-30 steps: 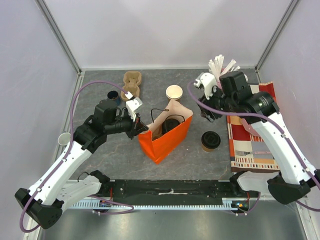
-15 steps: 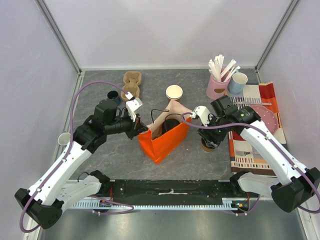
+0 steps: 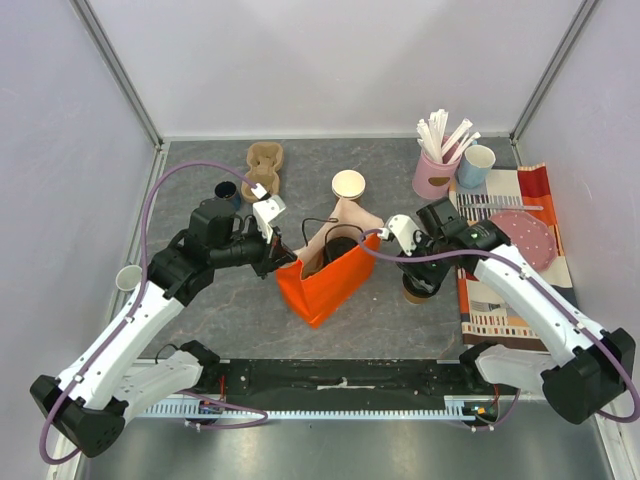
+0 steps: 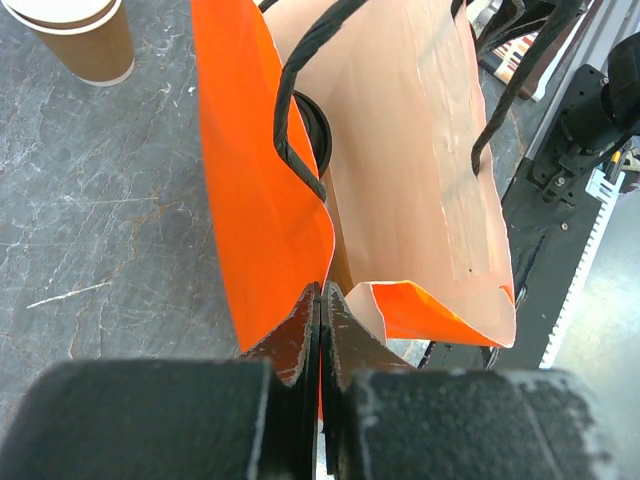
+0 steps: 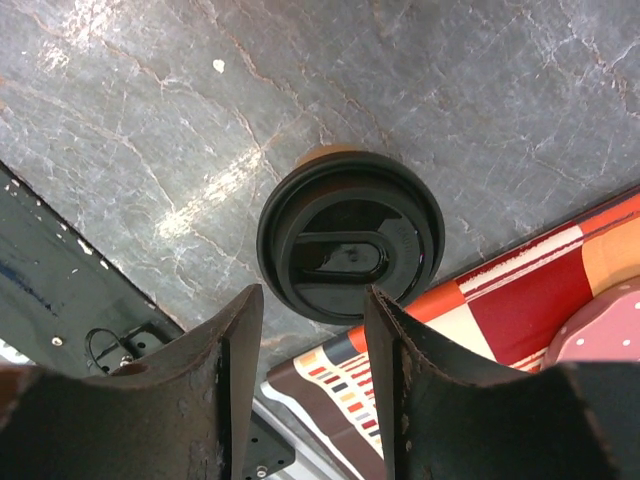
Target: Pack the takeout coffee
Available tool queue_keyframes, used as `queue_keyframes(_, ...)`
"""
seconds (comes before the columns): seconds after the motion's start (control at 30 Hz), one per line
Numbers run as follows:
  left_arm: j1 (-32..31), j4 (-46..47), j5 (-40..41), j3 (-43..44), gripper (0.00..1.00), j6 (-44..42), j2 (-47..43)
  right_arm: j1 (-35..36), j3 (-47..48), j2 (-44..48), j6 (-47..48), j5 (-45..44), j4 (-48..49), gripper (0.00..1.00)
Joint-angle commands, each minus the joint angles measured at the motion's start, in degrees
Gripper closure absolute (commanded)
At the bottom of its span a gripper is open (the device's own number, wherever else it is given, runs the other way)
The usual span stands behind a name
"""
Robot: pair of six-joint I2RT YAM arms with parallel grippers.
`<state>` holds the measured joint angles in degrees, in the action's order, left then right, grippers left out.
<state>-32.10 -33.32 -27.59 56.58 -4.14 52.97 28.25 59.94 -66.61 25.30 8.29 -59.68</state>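
The job looks about half done. The left end effector is clenched on the top edge of the orange paper bag, pinching the paper flat between its fingers so that the mouth stands open on the table. Down inside the bag there is a round black lid. The cup's body is hidden by the bag wall, so this is probably, not certainly, the first takeout coffee already packed. The second coffee cup is not yet in. It stands upright on the table to the right of the bag, lid on, just beside the edge of the striped cloth. The right end effector hangs directly over it with its fingers spread and nothing between them. In the wrist view the lid lies just past the two fingertips and roughly centred on the gap, so the grasp has been lined up but not made. What remains, judging from this, is to lower onto the cup, close on it below the lid, lift it clear, carry it over the bag's raised rim and set it down beside the first without tipping it. An unlidded kraft cup behind the bag plays no part.
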Motion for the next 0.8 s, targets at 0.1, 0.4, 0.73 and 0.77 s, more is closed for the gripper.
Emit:
queue_keyframes(0.1,0.28,-3.51,-0.09,1.08,0.98,-2.01,1.52,1.10,-0.09,-1.68,1.33,1.37,2.99,0.48)
queue_keyframes(0.4,0.19,-3.51,0.00,0.20,0.98,-2.01,0.56,4.79,-1.58,-3.35,3.09,-2.49,1.84,0.47)
queue_keyframes(0.73,0.19,-3.42,-0.18,-0.15,0.98,-1.92,0.47,4.80,-3.52,-3.09,3.44,-4.96,1.94,0.59)
queue_keyframes(0.77,0.19,-3.42,-0.27,-0.15,0.98,-1.92,0.38,4.88,-3.60,-3.26,3.53,-4.87,1.85,0.59)
